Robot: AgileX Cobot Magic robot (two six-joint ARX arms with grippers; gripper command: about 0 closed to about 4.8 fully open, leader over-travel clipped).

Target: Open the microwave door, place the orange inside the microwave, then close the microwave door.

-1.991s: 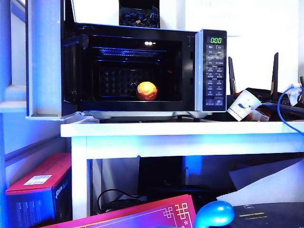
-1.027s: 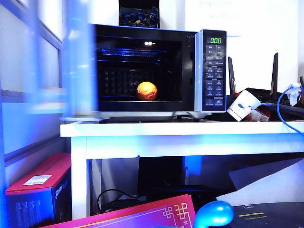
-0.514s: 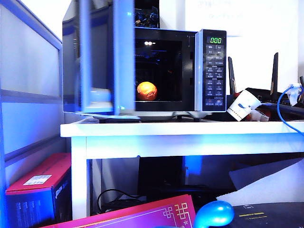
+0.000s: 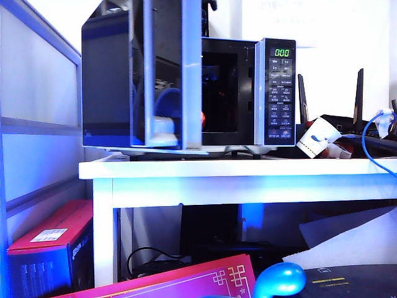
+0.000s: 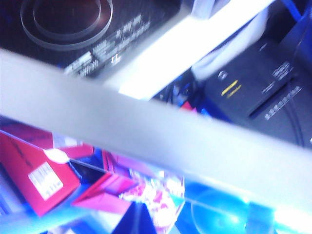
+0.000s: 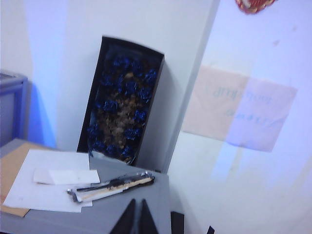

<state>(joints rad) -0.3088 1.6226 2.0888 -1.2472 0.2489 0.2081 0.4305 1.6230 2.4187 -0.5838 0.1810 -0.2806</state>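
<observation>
Right gripper (image 6: 136,214) shut; orange (image 4: 203,118) mostly hidden.

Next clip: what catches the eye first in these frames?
The microwave door, a glossy black panel, stands partly open across the front of the microwave on the white table, with only a sliver of the orange showing past its edge. The green display glows on the right. The right gripper is shut above the microwave's top; the left gripper is by the door.

Glossy black microwave door (image 4: 133,77) half-shut, nearly hiding the orange (image 4: 203,118) inside the microwave (image 4: 276,93).
</observation>
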